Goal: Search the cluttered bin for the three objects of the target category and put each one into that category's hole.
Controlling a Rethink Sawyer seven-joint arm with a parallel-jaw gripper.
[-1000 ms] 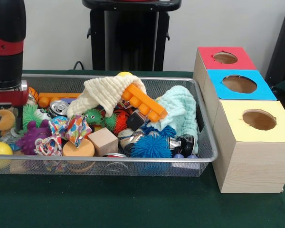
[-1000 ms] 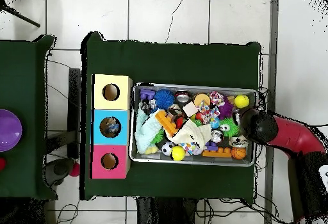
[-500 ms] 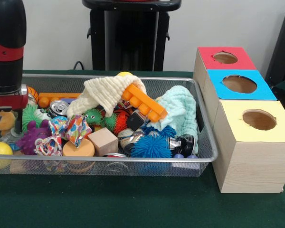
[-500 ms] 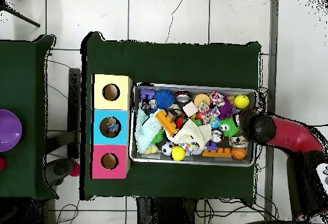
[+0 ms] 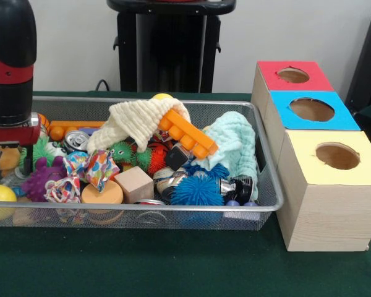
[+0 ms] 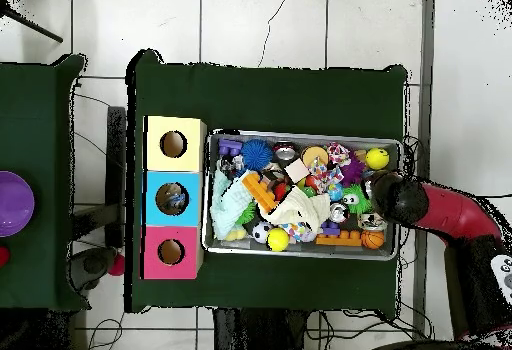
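My arm hides my gripper point(image 5: 9, 162) overhead at the mesh bin; frontally it hangs, grip unreadable, above toys.

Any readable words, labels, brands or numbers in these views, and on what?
No text can be read in either view.
Drink cans in the wire bin: any print is too small and blurred to read.
Red, blue and yellow boxes: coloured tops with holes, no writing visible.
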